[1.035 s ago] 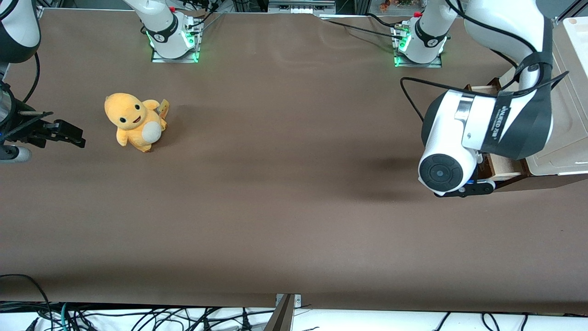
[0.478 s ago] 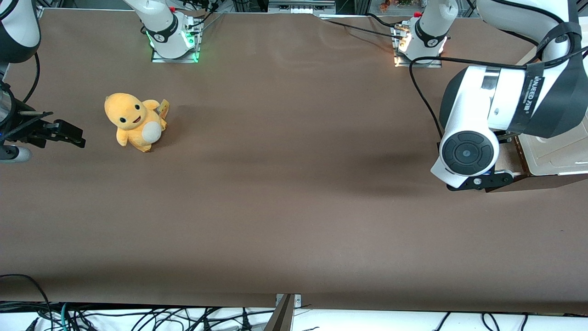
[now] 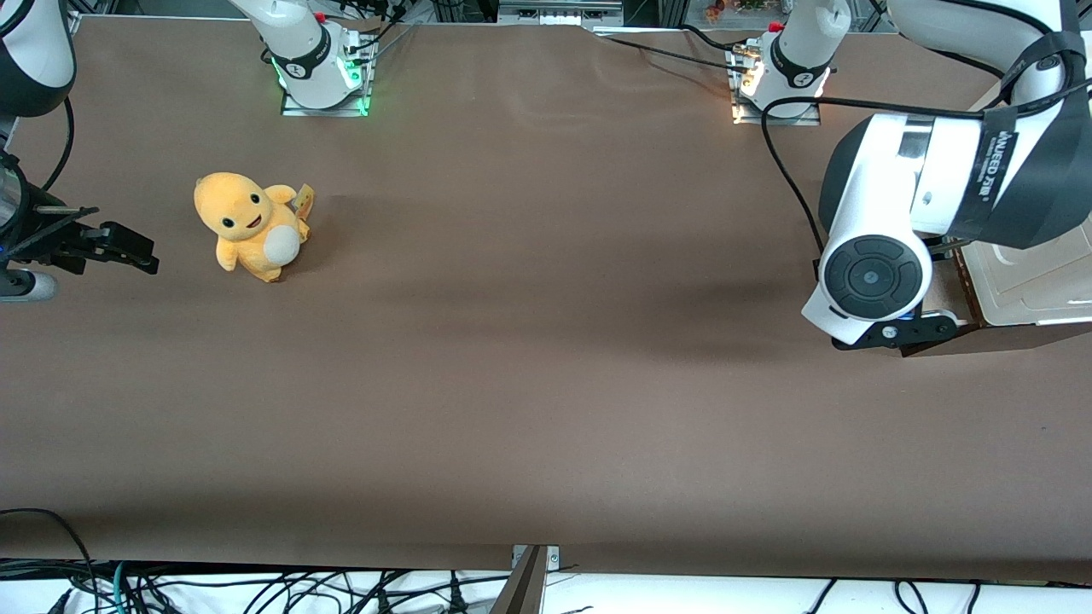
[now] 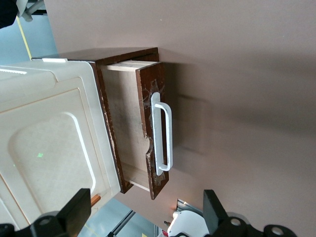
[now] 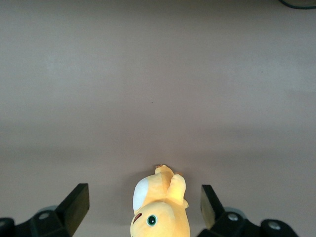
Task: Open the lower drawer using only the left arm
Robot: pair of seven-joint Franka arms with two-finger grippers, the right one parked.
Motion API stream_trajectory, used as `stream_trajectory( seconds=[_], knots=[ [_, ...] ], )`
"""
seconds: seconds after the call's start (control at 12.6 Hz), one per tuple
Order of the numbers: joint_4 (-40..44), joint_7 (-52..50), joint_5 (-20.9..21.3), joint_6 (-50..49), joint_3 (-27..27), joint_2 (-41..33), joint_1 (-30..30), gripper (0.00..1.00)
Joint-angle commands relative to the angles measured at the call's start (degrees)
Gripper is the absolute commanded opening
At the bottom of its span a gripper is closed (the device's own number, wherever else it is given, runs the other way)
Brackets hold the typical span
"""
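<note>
Having just lifted away, the left arm [image 3: 938,183] is holding its hand [image 4: 143,217], fingers apart and empty, above the lower drawer [image 4: 150,131], now standing pulled out at the tabletop's [image 3: 529,341] working-arm end.

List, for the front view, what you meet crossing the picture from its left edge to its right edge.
Parked black gripper → yellow-orange plush toy → bare brown table → left arm, its black gripper open in front of the dark-brown lower drawer, already pulled out → cream cabinet top.
</note>
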Motion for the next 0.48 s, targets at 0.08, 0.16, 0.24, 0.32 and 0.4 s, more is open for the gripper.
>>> stream_trajectory(
  seconds=[0.08,0.16,0.24,0.32,0.4],
  knots=[
    [0.3,7.9,-4.5,2.0,0.6,-1.8,2.5,1.00],
    [0.3,9.2,-6.3,3.2,0.8,-2.7,3.3,1.00],
    [0.3,11.4,-8.4,4.7,1.5,-3.2,4.2,1.00],
    [0.2,13.6,-10.1,5.6,3.3,-4.3,4.4,1.00],
    [0.2,15.8,-11.0,5.7,5.0,-4.5,4.3,1.00]
  ],
)
